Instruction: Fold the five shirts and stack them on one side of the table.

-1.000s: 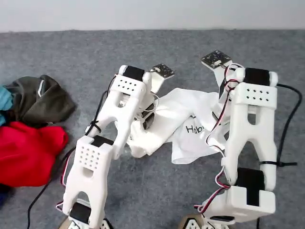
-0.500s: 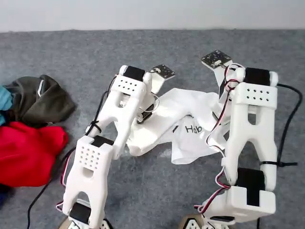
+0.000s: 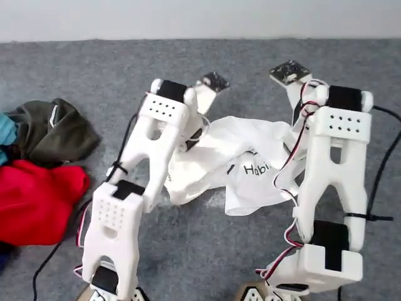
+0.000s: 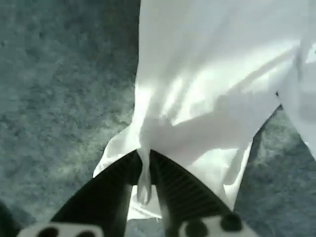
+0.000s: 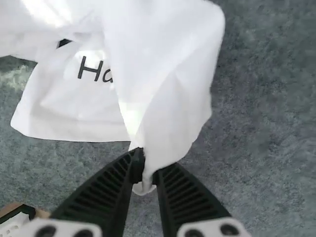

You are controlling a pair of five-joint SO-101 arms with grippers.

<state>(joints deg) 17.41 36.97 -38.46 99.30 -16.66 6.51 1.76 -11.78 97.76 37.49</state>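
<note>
A white shirt (image 3: 238,160) with black lettering lies crumpled on the grey carpet between the two arms. My left gripper (image 4: 144,163) is shut on a pinched fold of the white shirt (image 4: 197,89), which hangs stretched away from it. My right gripper (image 5: 144,169) is shut on another edge of the white shirt (image 5: 163,84), which drapes from it, lettering visible beside. In the high view both grippers sit hidden under the wrists at the shirt's far corners. A red shirt (image 3: 34,200), a dark olive shirt (image 3: 53,132) and a teal shirt (image 3: 5,135) lie heaped at the left.
Grey carpet (image 3: 207,251) covers the table. A pale wall (image 3: 200,19) runs along the far edge. Open carpet lies beyond the arms and in front of the white shirt.
Both arms have risen and shifted slightly away from the camera, lifting the held edges of the white shirt. The shirt has stretched a little between them.
</note>
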